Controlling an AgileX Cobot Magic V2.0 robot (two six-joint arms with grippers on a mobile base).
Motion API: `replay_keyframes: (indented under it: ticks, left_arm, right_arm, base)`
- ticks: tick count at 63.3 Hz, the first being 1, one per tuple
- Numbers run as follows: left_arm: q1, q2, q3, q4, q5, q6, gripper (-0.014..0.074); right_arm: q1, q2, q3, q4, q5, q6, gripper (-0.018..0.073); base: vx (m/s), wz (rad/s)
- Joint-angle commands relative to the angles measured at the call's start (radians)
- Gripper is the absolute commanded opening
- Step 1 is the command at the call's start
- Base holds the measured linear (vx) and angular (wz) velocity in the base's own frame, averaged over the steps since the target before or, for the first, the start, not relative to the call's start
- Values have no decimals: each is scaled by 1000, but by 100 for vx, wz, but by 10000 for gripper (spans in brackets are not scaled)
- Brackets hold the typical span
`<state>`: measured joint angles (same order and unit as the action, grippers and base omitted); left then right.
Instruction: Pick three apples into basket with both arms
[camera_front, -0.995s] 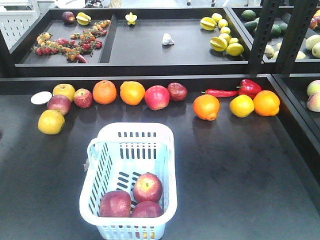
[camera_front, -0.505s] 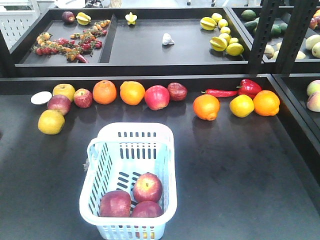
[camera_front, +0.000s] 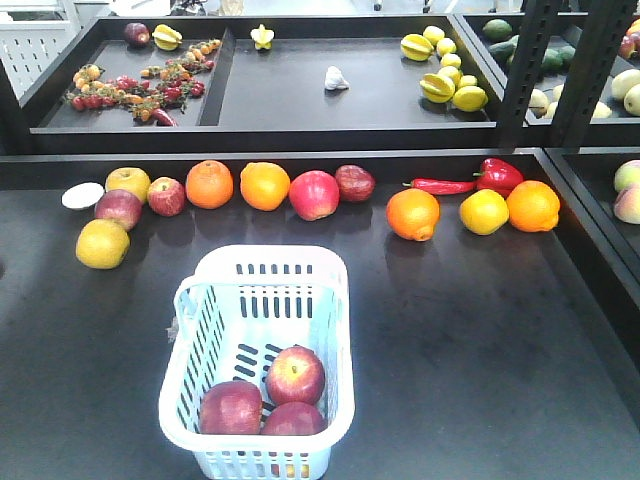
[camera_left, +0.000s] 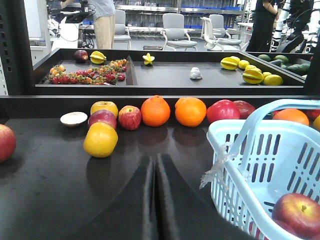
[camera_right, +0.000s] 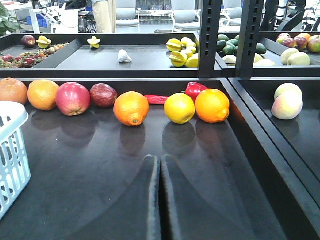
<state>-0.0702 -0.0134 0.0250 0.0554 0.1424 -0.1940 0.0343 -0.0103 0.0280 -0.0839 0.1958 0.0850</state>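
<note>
- Three apples (camera_front: 265, 395) sit bunched at the near end of the basket (camera_front: 330, 330) — looks like the job's done.
- Left gripper (camera_left: 156, 200) and right gripper (camera_right: 160, 200) are both clenched, empty, low over the bare table (camera_front: 480, 350).

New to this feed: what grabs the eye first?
The pale blue-white slotted plastic basket sits near the front of the dark table, with three round red apples clustered at its near end. Behind it, a row of oranges, red apples and yellow fruit lines the table's back edge, with a red bell pepper toward the right.
</note>
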Motion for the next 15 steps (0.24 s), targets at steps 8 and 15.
replay_keyframes:
  ticks: [8,15]
  left_arm:
    - [-1,-14,14,-5,-71,-9,-6]
    - [-1,-14,14,-5,-71,-9,-6]
  right_arm:
    - [-6,-18,11,-5,-78,-3,-9]
    - [-6,-18,11,-5,-78,-3,-9]
  base:
    - [0,0]
    - [0,0]
